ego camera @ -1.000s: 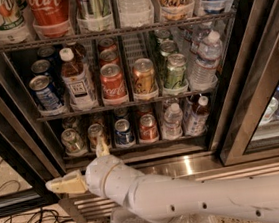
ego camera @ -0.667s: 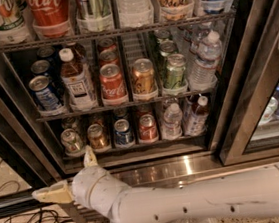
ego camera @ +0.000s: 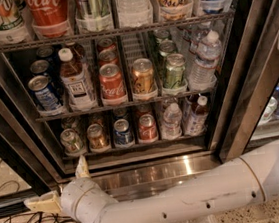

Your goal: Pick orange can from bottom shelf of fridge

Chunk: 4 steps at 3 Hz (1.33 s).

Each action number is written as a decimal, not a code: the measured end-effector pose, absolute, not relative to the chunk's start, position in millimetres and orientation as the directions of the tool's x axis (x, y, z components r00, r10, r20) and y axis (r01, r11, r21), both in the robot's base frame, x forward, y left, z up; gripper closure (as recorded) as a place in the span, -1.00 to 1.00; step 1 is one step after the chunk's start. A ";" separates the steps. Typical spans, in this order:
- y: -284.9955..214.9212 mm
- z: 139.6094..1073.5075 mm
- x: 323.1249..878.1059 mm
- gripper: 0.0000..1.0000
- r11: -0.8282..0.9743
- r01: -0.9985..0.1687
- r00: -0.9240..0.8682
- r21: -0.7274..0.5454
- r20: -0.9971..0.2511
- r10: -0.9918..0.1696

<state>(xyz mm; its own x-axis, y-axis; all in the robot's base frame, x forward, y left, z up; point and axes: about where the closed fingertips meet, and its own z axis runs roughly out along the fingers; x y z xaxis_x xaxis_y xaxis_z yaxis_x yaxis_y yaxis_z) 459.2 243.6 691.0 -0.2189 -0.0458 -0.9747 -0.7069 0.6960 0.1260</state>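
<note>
The gripper [ego camera: 54,182] hangs low outside the fridge [ego camera: 151,173], its fingers spread wide and empty. The orange can [ego camera: 97,137] stands on the bottom shelf [ego camera: 133,146] at the gripper's 1 o'clock, with a greenish can [ego camera: 71,141] at its 9 o'clock and a blue can [ego camera: 122,132] at its 3 o'clock. The likely risk is that the 2 fingers clip those close neighbours on entry and topple them.

Glossy metal, matt plastic
The orange can [ego camera: 97,137] is shiny aluminium on the bottom shelf [ego camera: 133,146] of dark wire; the fridge [ego camera: 151,171] base is ribbed steel; lower left, the tool [ego camera: 54,182], spread apart, looks matt beige on a smooth white arm [ego camera: 189,198].
</note>
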 end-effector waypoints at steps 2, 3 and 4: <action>236.6 684.5 463.9 -1.00 0.737 -0.662 -0.229 0.138 -0.973 -0.023; 233.2 661.3 453.6 -1.00 0.785 -0.597 -0.269 0.166 -0.963 -0.001; 208.3 648.4 459.3 -1.00 0.856 -0.494 -0.270 0.154 -0.963 0.017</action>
